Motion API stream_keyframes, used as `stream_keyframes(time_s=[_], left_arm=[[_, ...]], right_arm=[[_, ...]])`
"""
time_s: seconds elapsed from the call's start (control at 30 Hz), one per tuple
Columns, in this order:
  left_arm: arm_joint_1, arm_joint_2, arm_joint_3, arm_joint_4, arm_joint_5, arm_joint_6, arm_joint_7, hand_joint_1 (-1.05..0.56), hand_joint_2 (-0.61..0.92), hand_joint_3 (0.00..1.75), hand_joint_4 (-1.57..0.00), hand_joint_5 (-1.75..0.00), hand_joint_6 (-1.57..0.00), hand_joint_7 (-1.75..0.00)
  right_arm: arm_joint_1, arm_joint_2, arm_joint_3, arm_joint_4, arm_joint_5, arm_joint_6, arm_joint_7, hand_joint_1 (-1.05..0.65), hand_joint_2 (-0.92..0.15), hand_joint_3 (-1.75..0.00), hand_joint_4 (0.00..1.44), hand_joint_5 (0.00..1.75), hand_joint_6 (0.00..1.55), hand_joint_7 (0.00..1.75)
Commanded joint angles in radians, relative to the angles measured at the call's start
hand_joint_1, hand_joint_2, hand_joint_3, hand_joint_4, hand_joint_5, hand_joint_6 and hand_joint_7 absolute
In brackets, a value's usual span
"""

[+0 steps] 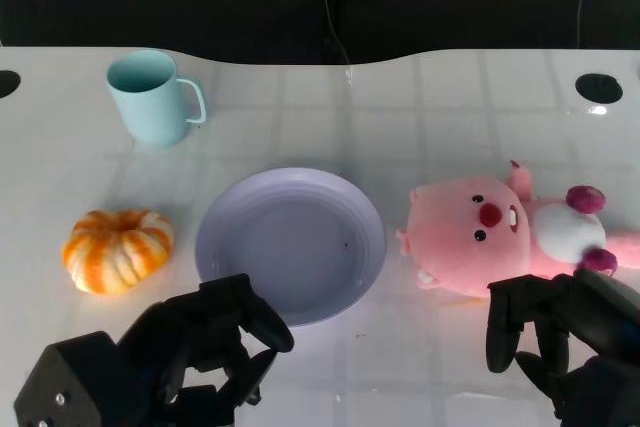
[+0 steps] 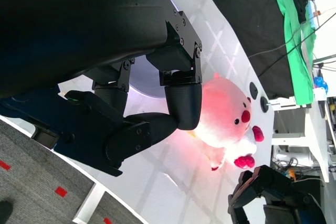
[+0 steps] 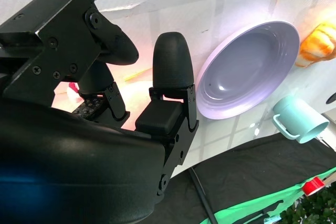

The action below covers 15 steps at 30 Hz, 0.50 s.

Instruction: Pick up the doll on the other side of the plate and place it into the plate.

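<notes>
reach step: right hand just short of pink plush doll, fingers nearly closed, empty. next, close on doll, carry to lavender round plate. left hand loosely curled, empty.

**One of each on the table**

From my station I counted one pink doll, one lavender plate, one teal mug and one orange-and-white pumpkin. Two black hands showed at the near edge, the left hand and the right hand. I found no duplicates of any kind.
</notes>
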Motion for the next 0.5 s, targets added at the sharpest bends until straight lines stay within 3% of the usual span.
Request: stream_keyframes(time_s=[0.03,0.2,0.3,0.37,0.5], left_arm=[[-0.005,0.012,0.011,0.011,-0.001,-0.016,-0.002,-0.24,0.71,0.87,-0.62,-1.75,-0.63,-1.42],[-0.005,0.019,0.013,0.008,0.002,-0.001,-0.002,-0.24,0.72,0.87,-0.60,-1.75,-0.62,-1.42],[-0.007,0.019,0.013,0.012,0.002,-0.009,-0.004,-0.25,0.72,0.86,-0.60,-1.75,-0.62,-1.42],[-0.007,0.017,0.012,0.014,0.002,-0.012,-0.003,-0.24,0.72,0.86,-0.61,-1.75,-0.62,-1.42],[-0.006,0.017,0.011,0.014,0.001,-0.010,-0.003,-0.24,0.72,0.86,-0.61,-1.75,-0.62,-1.42]], right_arm=[[-0.007,-0.008,-0.004,0.001,0.010,0.006,-0.001,0.05,-0.41,-1.22,0.82,1.73,0.80,1.31],[-0.004,0.007,-0.013,0.005,0.012,-0.025,-0.042,0.08,-0.36,-1.24,0.85,1.47,0.85,1.03],[-0.001,0.021,-0.026,-0.024,0.018,-0.003,-0.057,0.08,-0.41,-1.06,0.84,1.32,0.82,0.92],[0.004,0.035,-0.036,-0.045,0.020,0.010,-0.072,0.04,-0.51,-0.80,0.77,1.15,0.78,0.75],[0.004,0.051,-0.056,-0.086,0.009,0.012,-0.103,-0.03,-0.56,-0.66,0.60,0.83,0.63,0.44]])
